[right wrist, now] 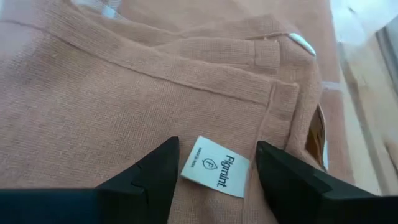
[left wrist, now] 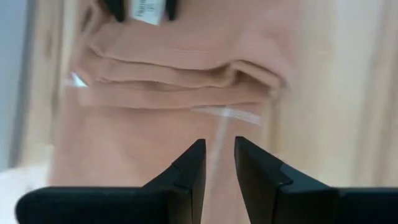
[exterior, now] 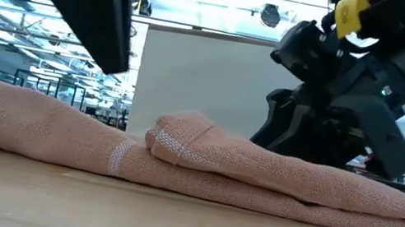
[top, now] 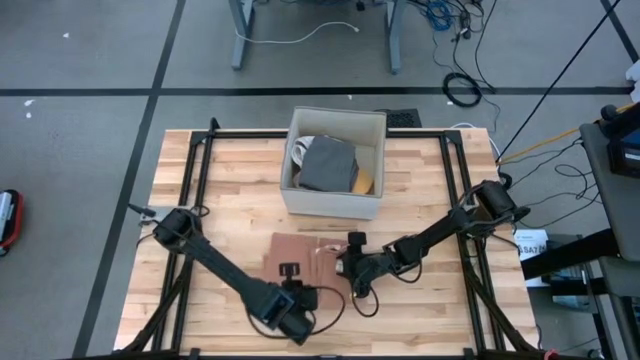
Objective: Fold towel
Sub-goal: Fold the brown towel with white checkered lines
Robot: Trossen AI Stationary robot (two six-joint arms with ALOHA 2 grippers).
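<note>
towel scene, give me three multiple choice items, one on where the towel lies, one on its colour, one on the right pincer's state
1. Where does the towel lie?
A. inside the box
B. on the table, on the near side of the box
C. draped over an arm

2. What colour is the towel?
A. salmon pink
B. dark green
C. bright blue

3. How does the right pincer stand?
A. shut on the towel
B. shut on nothing
C. open over the towel's white label

Key:
1 B, the high view shows it on the wooden table between the box and both arms.
2 A, every view shows salmon-pink cloth.
3 C, the right wrist view shows its fingers apart on either side of the label, clamping nothing.
</note>
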